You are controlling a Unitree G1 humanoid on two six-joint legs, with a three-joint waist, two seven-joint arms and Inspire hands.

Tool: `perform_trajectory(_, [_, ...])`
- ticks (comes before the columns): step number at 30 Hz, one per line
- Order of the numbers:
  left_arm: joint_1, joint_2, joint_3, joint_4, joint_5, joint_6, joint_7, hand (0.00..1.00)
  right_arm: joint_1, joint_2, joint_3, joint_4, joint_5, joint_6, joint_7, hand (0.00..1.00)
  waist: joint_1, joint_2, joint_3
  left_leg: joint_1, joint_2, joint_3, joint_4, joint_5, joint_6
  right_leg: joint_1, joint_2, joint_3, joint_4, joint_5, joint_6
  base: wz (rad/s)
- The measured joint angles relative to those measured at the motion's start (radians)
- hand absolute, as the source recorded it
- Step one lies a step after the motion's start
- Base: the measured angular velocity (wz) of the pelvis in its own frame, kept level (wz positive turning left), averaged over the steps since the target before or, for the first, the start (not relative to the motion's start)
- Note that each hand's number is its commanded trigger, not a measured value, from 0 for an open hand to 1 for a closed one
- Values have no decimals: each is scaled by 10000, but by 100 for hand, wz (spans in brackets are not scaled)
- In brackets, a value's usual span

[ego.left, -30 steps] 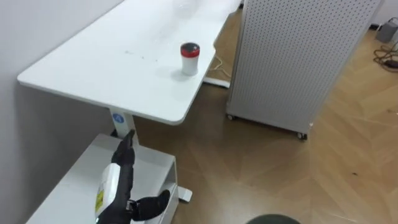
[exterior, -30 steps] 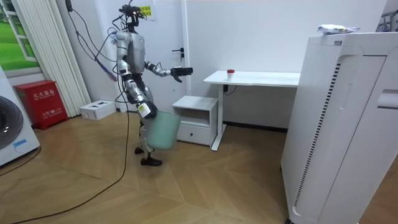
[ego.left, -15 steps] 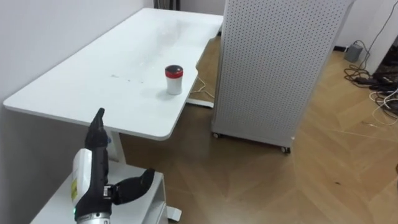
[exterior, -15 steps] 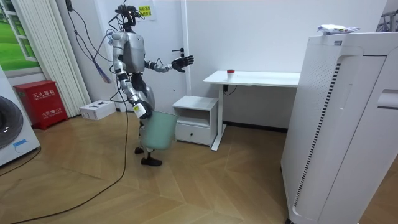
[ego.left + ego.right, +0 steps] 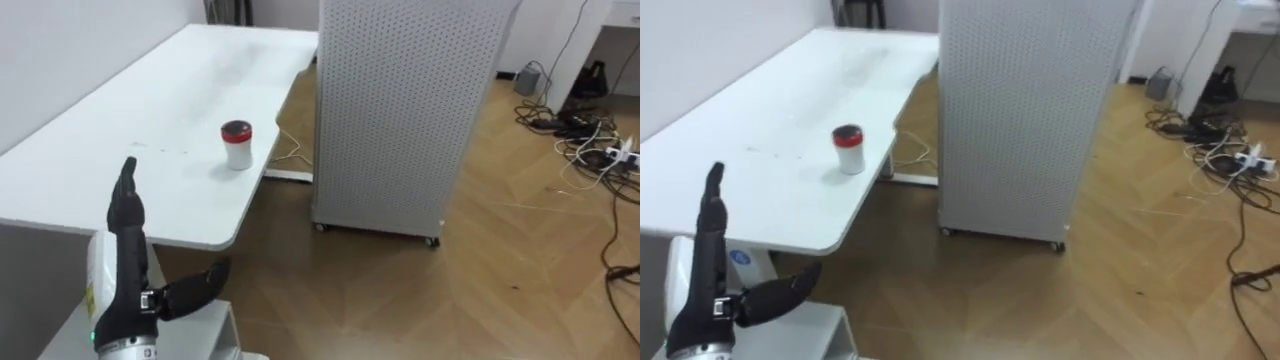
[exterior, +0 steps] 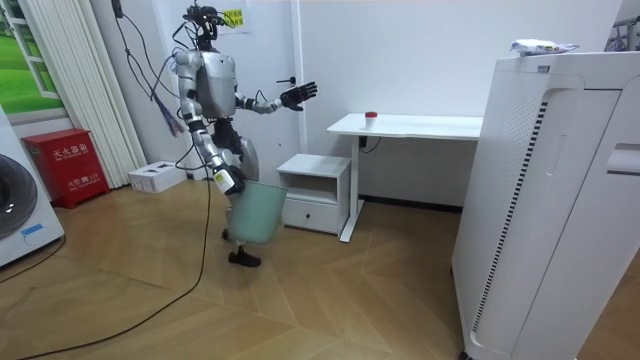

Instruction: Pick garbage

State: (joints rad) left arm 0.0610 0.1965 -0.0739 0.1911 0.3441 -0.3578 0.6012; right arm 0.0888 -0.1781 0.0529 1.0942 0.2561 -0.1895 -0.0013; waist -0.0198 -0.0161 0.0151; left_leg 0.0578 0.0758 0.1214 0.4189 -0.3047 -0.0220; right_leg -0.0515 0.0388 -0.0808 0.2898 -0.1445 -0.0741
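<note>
Hovering beside the table (image 5: 150,120), left hand (image 5: 125,278) fingers (image 5: 127,205) straight, holding nothing

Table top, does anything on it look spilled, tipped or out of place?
Only a small red-lidded cup stands alone on the white table, upright near its edge, no spill around it. The open left hand hovers short of it.

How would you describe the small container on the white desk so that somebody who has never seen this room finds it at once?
Find the long white desk against the wall, beside the tall white perforated cabinet. Near the desk's edge facing that cabinet stands a small white container. Its red band and dark top set it apart from everything white around it.
</note>
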Motion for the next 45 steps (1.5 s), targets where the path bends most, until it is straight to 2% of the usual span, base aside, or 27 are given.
perform_trajectory(1, [2, -1, 0, -71, 0, 0, 7, 0, -34, -26, -16, 0, 0, 31, 3, 100, -16, 36, 7, -126, -5, -259, -332, 34, -11, -28, 20, 18, 22, -6, 5, -26])
perform_trajectory(2, [3, -23, 0, -223, 5, -4, 19, 0, -63, -48, -35, 24, -16, 94, -3, 100, -20, 129, -21, -287, 4, -616, -891, 140, -88, -53, 53, 81, 40, -26, 34, -40])
perform_trajectory(3, [27, -47, 1, -334, 14, -9, 124, 0, -68, -58, -39, 54, -145, 178, -1, 100, 33, 100, -81, -196, -15, -715, -994, 205, -38, -61, 65, 210, 44, -54, 85, -38])
perform_trajectory(4, [14, -39, 5, -396, 19, -23, 184, 0, -81, -55, -47, 49, -233, 183, -3, 100, 3, 150, -118, -144, -39, -705, -1084, 204, -31, -57, 57, 231, 45, -59, 97, -25])
perform_trajectory(5, [8, -39, 22, -568, 17, -72, 270, 0, -110, -54, -60, 38, -375, 177, 25, 100, -50, 104, -112, -98, -166, -692, -1228, 208, -16, -82, 43, 222, 48, -60, 128, -9])
perform_trajectory(6, [12, -37, 20, -653, 15, -216, 289, 0, -105, -53, -85, 34, -454, 174, 35, 100, -80, 58, -122, -89, -202, -691, -1314, 231, 23, -130, 24, 245, 37, -61, 144, -7])
perform_trajectory(8, [15, -32, 12, -706, 5, -258, 286, 0, -77, -53, -88, 7, -530, 173, -6, 100, -107, 49, -123, -87, -217, -676, -1263, 258, 65, -143, 5, 262, 7, -56, 166, -5])
perform_trajectory(12, [18, -21, 10, -706, 15, -258, 268, 0, 54, -11, -134, -274, -599, 155, -189, 100, -174, 146, -82, 50, -237, -652, -1391, 266, 79, -38, 18, 375, -175, -51, 211, -8])
perform_trajectory(16, [18, -25, 115, -705, 26, -259, 252, 0, 61, 53, -398, -527, -704, 142, -112, 100, -205, 262, -67, 391, -277, -306, -1754, 313, 146, -15, 0, 502, -111, -118, 282, -19])
perform_trajectory(21, [6, -15, 408, -705, -3, -261, 254, 0, 77, 112, -357, -508, -700, 141, -65, 100, -137, 232, -47, 702, -310, 66, -1988, 324, 162, -11, -22, 499, -24, -135, 312, -29])
perform_trajectory(24, [3, -1, 406, -712, 3, -261, 254, 0, 74, 134, -357, -485, -671, 143, -111, 100, -126, 148, -27, 706, -338, 81, -2013, 324, 163, -57, -38, 506, -68, -144, 331, -5])
perform_trajectory(27, [5, 29, 433, -712, -9, -261, 257, 0, 80, 132, -369, -481, -690, 152, -116, 100, -85, 102, -57, 735, -336, 85, -2074, 338, 187, -52, -22, 510, -101, -135, 339, 0])
perform_trajectory(34, [6, 27, 645, -711, -9, -261, 294, 0, 80, 160, -368, -491, -784, 152, -45, 100, -45, 74, -72, 762, -322, 104, -2120, 340, 190, -44, 1, 498, -120, -136, 338, 0])
perform_trajectory(39, [136, 26, 686, -677, -387, -260, 301, 0, 79, 162, -272, -561, -651, 163, 52, 100, 70, 6, -92, 946, -262, 354, -2131, 342, 193, -18, 99, 472, -141, -126, 317, -15])
perform_trajectory(41, [136, 27, 699, -558, -400, -260, 300, 0, 85, 163, -140, -614, -631, 170, 60, 100, 188, -14, -104, 933, -170, 409, -2054, 337, 185, -39, 103, 364, -112, -125, 285, -21])
perform_trajectory(42, [138, 25, 709, -415, -400, -260, 300, 0, 95, 163, -79, -673, -661, 180, 68, 100, 289, -37, -92, 907, -147, 439, -1862, 316, 149, -52, 64, 151, -48, -142, 241, -32])
perform_trajectory(43, [137, 26, 747, -226, -401, -257, 294, 0, 116, 162, -34, -772, -745, 184, 92, 100, 314, -74, -80, 863, -137, 438, -1533, 288, 101, -51, 9, -25, 58, -203, 167, -34])
perform_trajectory(45, [138, 26, 820, -63, -414, -255, 265, 0, 138, 159, 41, -915, -895, 183, 139, 100, 356, -112, -70, 652, -102, 428, -777, 252, 41, -12, -27, -58, 193, -304, 83, -26])
